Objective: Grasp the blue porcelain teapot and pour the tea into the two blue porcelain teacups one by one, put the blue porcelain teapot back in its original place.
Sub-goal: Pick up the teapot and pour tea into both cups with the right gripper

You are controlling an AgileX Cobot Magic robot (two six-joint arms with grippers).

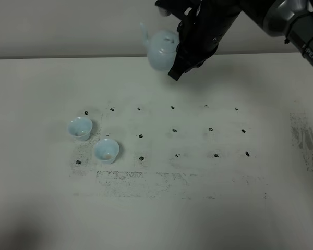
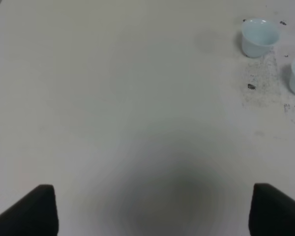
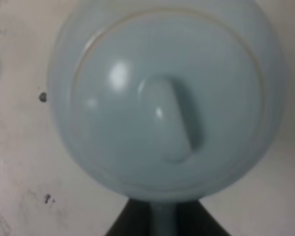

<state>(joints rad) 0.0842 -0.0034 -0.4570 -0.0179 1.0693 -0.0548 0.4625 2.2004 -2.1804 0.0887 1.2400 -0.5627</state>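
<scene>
Nearest me, my left gripper [image 2: 155, 214] hovers over the matte off-white tabletop [image 1: 41, 208], its two dark, blunt fingertips standing wide apart. Farther in, on a patch of scuffed grey-black smudges [image 1: 146, 182], sit two small, glossy, pale blue porcelain cups, handleless and flared at the rim. The nearer teacup [image 1: 106, 150] and the farther teacup [image 1: 80, 128], just behind it to the left, are close but apart, both upright. To their right runs a grid of small black dots [image 1: 176, 130]. Farthest off, the round, glossy, pale blue porcelain teapot [image 1: 160, 49] hangs above the back of the tabletop, its short spout pointing up and left. Its domed lid [image 3: 137, 59] is seated, and the lid's knob [image 3: 171, 120] is oblong. My right gripper [image 1: 182, 52] is clamped on the slim handle [image 3: 162, 221]. Its black-and-grey arm [image 1: 287, 15] slants down from the upper right.
</scene>
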